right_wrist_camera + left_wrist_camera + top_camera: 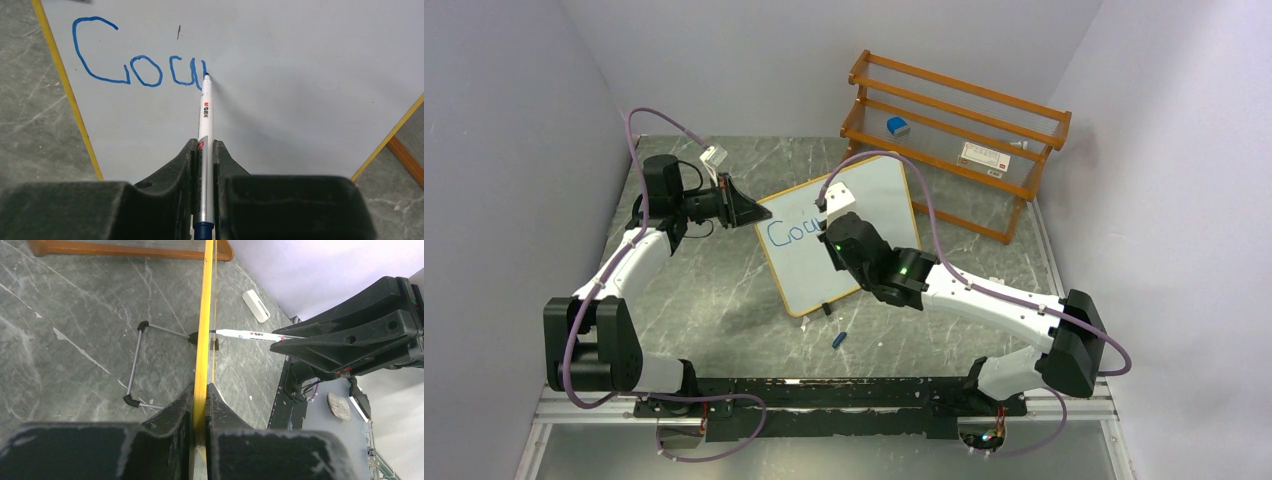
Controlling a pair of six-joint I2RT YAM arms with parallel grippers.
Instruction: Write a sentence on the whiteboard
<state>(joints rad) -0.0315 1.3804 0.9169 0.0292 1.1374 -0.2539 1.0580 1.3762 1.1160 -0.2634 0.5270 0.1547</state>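
The whiteboard [854, 225] stands tilted mid-table on its wire feet, with an orange-yellow frame [203, 330]. My left gripper [201, 390] is shut on the board's left edge. My right gripper [204, 145] is shut on a white marker [205, 112], and its blue tip touches the whiteboard [300, 75]. The sentence [135, 65] reads "Cou" in blue, plus the first stroke of a further letter at the tip. From above, the sentence [790, 233] shows at the board's left and my right gripper [849, 240] hangs over the board's middle.
A wooden rack [954, 135] stands at the back right with a blue-and-white eraser [898, 126] and a labelled item [984, 157] on it. A blue marker cap [838, 340] lies on the marble table in front of the board. A wire stand foot [137, 365] props the board.
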